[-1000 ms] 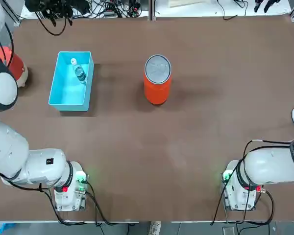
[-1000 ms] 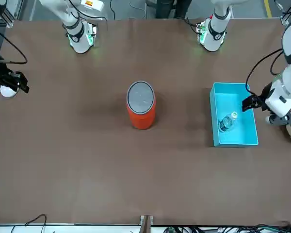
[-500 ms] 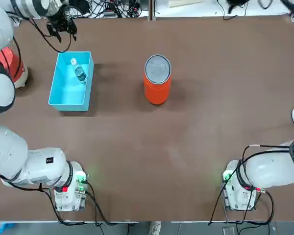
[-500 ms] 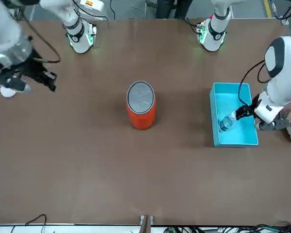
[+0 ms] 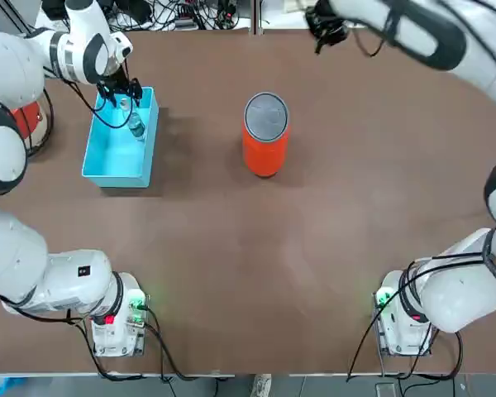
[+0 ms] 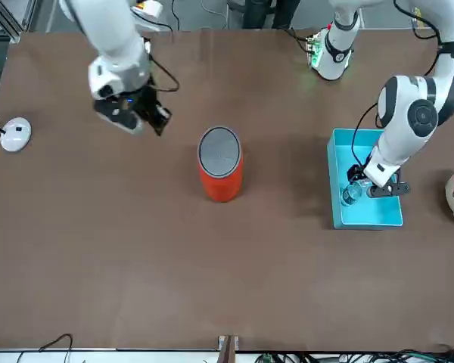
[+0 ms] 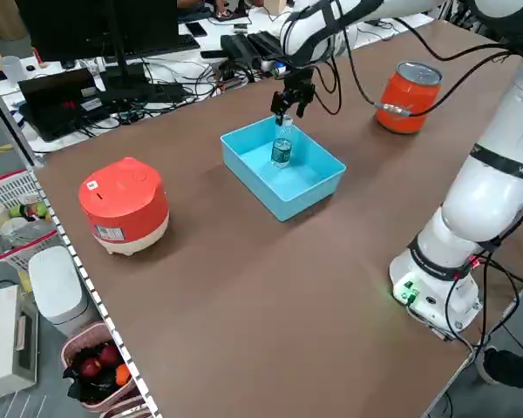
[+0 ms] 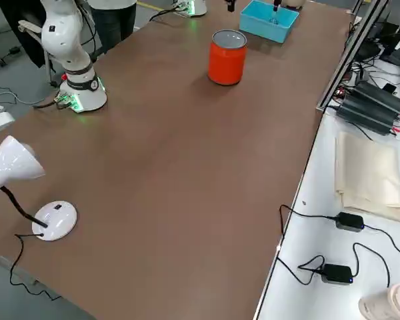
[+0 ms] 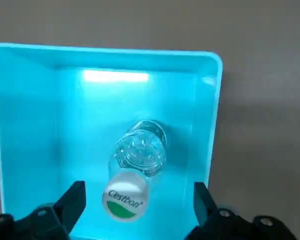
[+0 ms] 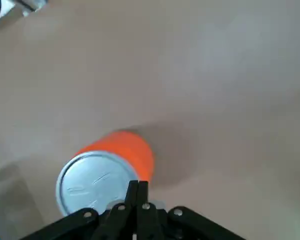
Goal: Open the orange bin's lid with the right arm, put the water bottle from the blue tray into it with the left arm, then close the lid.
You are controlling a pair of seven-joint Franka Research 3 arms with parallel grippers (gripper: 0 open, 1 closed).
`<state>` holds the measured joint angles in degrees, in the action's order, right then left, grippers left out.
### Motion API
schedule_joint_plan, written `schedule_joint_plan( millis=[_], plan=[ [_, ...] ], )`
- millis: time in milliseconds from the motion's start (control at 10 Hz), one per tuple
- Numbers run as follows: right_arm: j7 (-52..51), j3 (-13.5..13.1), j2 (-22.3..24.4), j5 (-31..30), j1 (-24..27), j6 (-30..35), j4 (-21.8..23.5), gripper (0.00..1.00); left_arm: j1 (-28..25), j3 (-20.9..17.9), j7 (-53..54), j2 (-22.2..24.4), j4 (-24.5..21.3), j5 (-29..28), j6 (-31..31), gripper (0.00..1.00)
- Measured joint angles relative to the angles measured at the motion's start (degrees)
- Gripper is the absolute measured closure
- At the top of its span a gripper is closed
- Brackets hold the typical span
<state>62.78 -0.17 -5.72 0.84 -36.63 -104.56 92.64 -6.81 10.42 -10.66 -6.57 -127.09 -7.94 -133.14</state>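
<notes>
The orange bin [image 5: 264, 153] stands mid-table with the grey lid [image 5: 266, 114] flat on top. The water bottle [image 5: 135, 124] leans in the far end of the blue tray [image 5: 116, 161]. My left gripper [image 5: 120, 93] hangs open just over the bottle, its fingers either side of the white cap [image 9: 124, 200] without touching it. My right gripper [image 6: 157, 122] is shut on nothing and hovers high above the table on the bin's right side. In the right wrist view, the lid [image 10: 92, 182] lies left of the closed fingertips [image 10: 138, 189].
A red-and-white rounded object [image 5: 21, 112] sits on the table left of the tray. A white desk lamp [image 6: 15, 134] stands at the table's right edge. Cables [image 5: 174, 12] crowd the far edge.
The left gripper came down from high over the tray's edge to right above the bottle. The right gripper closed and swept from the table's right edge in toward the bin.
</notes>
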Motion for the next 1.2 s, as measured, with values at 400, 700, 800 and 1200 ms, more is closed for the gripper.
schedule_joint_plan(
  millis=[400,700,800,1200],
  plan=[
    [10.4,-0.1,-8.7,-0.1,-9.2,-9.3,0.2,0.98,-0.1,0.0,0.0,-1.3,-0.1,-0.5,-2.4,0.30],
    [12.5,-0.2,-13.6,-0.9,-10.5,-15.7,0.1,0.98,-0.3,0.0,0.0,-1.5,-0.1,-0.5,-2.9,0.53],
    [12.5,-0.3,-14.3,-1.0,-10.5,-16.7,0.1,0.98,-0.7,0.0,0.0,-1.4,0.0,-0.5,-2.9,0.57],
    [13.8,-0.4,-16.8,-2.5,-10.7,-19.9,0.0,0.98,-1.6,0.0,0.0,1.4,3.5,-0.5,5.6,0.63]
  ],
)
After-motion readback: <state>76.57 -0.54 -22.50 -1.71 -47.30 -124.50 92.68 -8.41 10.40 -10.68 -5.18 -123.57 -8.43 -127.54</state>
